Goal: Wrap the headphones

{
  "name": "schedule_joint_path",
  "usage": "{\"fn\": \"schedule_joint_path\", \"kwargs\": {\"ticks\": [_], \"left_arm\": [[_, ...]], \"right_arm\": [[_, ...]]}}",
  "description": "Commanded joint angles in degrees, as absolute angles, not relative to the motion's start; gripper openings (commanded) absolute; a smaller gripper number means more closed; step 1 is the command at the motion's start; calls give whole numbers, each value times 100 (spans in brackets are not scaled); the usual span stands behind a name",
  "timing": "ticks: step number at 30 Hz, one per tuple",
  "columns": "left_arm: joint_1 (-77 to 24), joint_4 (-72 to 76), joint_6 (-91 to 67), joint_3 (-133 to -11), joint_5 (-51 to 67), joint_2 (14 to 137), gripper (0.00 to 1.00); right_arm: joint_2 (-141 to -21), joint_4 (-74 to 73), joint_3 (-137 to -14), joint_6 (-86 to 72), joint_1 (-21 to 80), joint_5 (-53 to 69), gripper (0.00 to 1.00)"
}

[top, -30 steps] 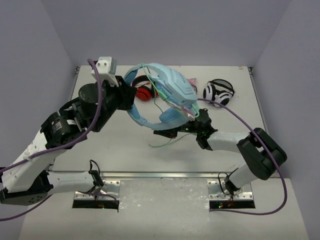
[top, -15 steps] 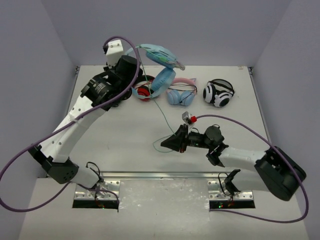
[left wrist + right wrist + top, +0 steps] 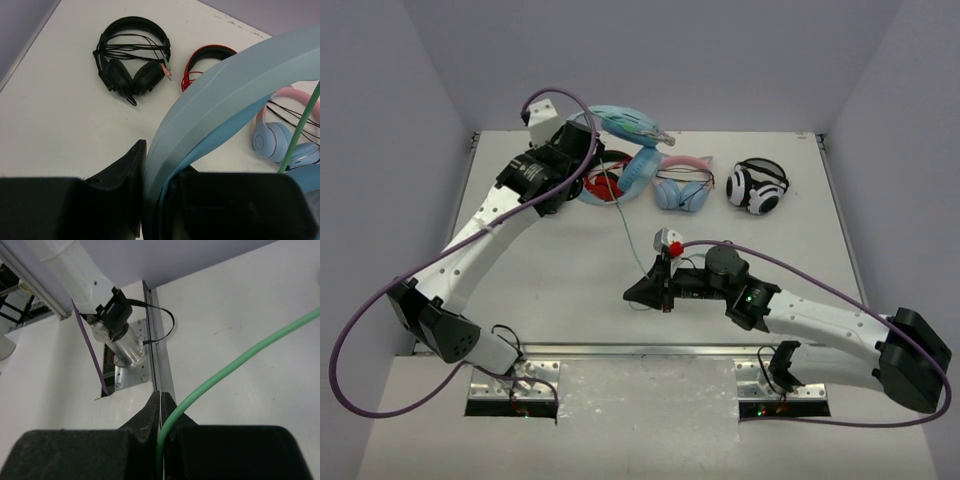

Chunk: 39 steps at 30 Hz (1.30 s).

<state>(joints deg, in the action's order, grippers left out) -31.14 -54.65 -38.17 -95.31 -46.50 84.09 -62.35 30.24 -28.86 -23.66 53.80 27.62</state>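
bench [image 3: 550, 290] white. light-blue headphones [image 3: 642, 165] raised off it, just left of the pink-banded pair [image 3: 682, 185], headband clenched in left tool [image 3: 162, 170]. right tool [image 3: 161, 399] well nearer than the pink pair, pinched tight on the thin green cable [image 3: 240, 360], which runs up toward the headphones.

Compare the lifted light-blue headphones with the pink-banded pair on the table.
The light-blue headphones hang clamped in the left gripper; the pink-banded pair lies on the table. The light-blue headphones' green cable runs loose to the right gripper; the pink-banded pair's dark cable is wound across its band. Both have blue earcups.
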Motion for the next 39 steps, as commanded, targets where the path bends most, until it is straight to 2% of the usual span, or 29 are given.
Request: {"fn": "schedule_joint_path", "kwargs": {"ticks": [1, 5, 9, 12, 18, 19, 22, 25, 28, 31, 39], "left_arm": [[-2909, -4588, -4368, -9633, -4851, 8200, 0], [-2813, -4571, -4175, -9537, -5018, 8288, 0], [-2786, -4439, -4157, -8844, -5493, 8262, 0], [-2760, -4158, -4070, -8281, -5292, 8130, 0], [-2760, -3551, -2779, -7657, -4476, 8104, 0], [-2768, -3377, -2377, -7551, -3899, 8043, 0], [-2830, -3331, -2022, -7147, -3228, 7744, 0], [-3066, -3217, -1610, -6637, -2945, 7341, 0], [-3436, -3348, -1284, -6320, -2865, 7138, 0], [-3875, -3375, -1125, -5917, -2979, 7084, 0], [-4508, -3314, -958, -5818, -2252, 6848, 0]], "right_arm": [[-6468, 2286, -3155, -2040, 5651, 2698, 1], [-6302, 2259, -3094, -1899, 5906, 2251, 1], [-6056, 1855, -3427, -1864, 5906, 2363, 1], [-5951, 1495, -3735, -1741, 5924, 2260, 1], [-5880, -278, -4850, -652, 5924, 1294, 1], [-5897, -708, -5008, -259, 5915, 735, 1], [-6082, -1387, -5789, 490, 5757, -146, 1], [-6179, -1669, -6142, 999, 5450, -893, 2], [-6205, -1583, -6231, 1458, 5169, -1352, 6], [-6222, -1390, -6310, 1608, 4861, -1415, 1], [-6512, -704, -6328, 2215, 4475, -1829, 1]]}}
